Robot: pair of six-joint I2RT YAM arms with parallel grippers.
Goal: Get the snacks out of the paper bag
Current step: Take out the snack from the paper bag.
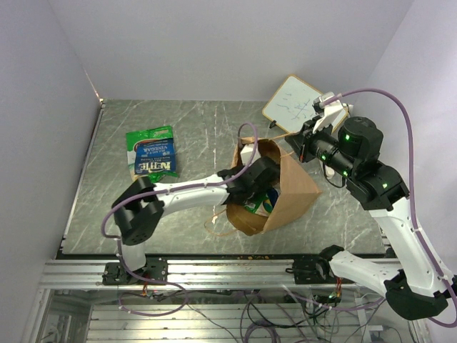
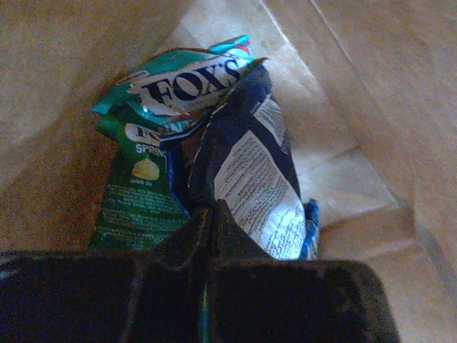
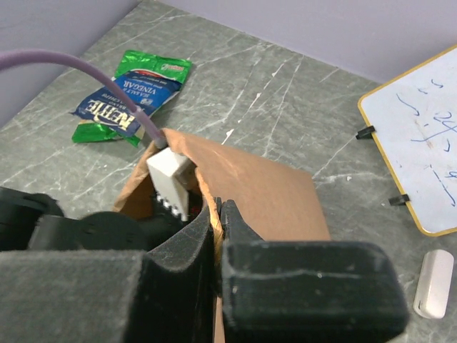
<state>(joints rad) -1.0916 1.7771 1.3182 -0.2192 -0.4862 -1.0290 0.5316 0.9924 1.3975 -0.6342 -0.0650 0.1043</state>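
Observation:
The brown paper bag (image 1: 285, 193) lies near the table's middle with its mouth facing the left arm. My left gripper (image 1: 257, 191) reaches inside the bag. In the left wrist view it (image 2: 213, 209) is shut on the lower edge of a dark blue snack packet (image 2: 250, 157), beside a teal Fox's packet (image 2: 189, 78) and a green packet (image 2: 136, 204). My right gripper (image 1: 295, 146) is shut on one of the bag's handles, holding the mouth up. A green and blue packet (image 1: 151, 151) lies on the table at the far left, also in the right wrist view (image 3: 132, 100).
A white writing board (image 1: 294, 106) lies at the back right behind the bag, also in the right wrist view (image 3: 421, 136), with a small white eraser (image 3: 434, 282) beside it. The bag's other twisted handle (image 1: 214, 223) loops out toward the table's near edge.

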